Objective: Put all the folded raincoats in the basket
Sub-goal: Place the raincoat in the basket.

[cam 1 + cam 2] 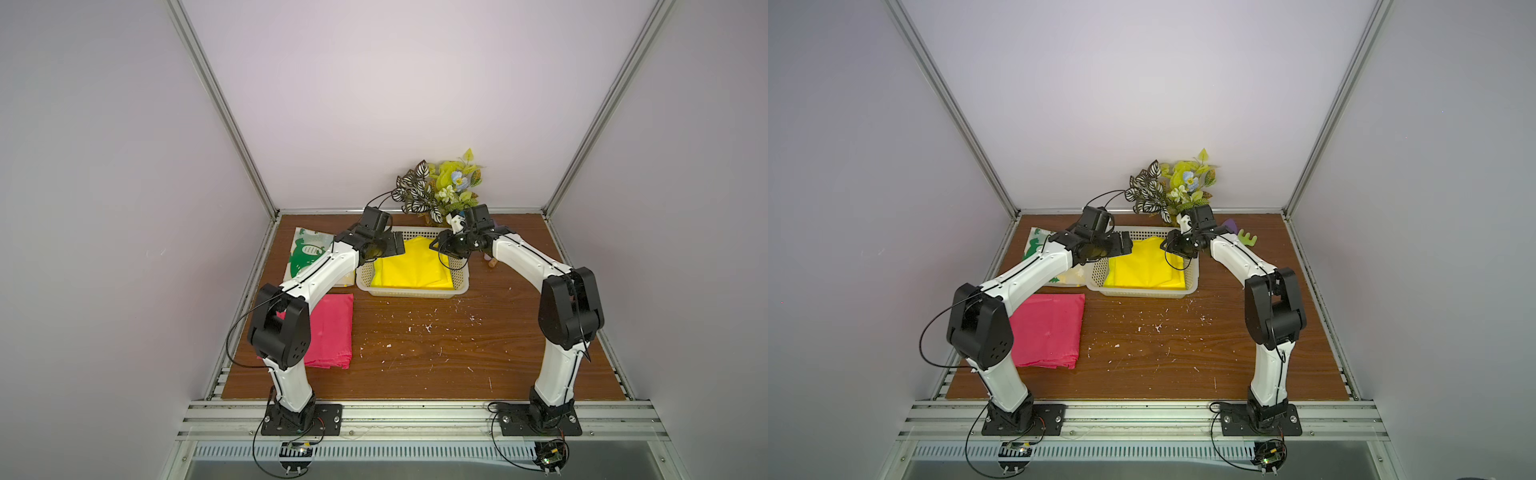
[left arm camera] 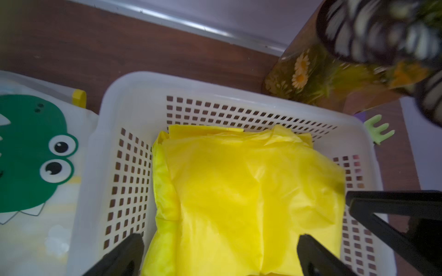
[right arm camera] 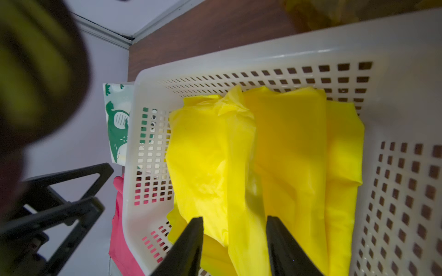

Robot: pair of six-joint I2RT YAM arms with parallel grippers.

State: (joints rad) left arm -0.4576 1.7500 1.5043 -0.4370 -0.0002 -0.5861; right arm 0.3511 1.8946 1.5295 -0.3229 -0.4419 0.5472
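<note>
The folded yellow raincoat [image 1: 409,268] [image 1: 1142,270] lies inside the off-white perforated basket [image 1: 411,293] [image 1: 1142,291] at the back middle of the table. It fills most of the basket floor in the left wrist view [image 2: 239,191] and the right wrist view [image 3: 275,155]. My left gripper [image 1: 394,244] [image 2: 220,236] hovers over the basket's left end, jaws wide apart and touching nothing. My right gripper [image 1: 437,246] [image 3: 234,218] hangs over the right end, jaws apart above a raised fold of the yellow fabric, not pinching it.
A folded pink raincoat [image 1: 332,328] lies at front left, partly under my left arm. A dinosaur-print one [image 1: 307,253] lies left of the basket. A potted plant [image 1: 440,187] stands right behind the basket. A green toy [image 1: 1248,239] sits at back right.
</note>
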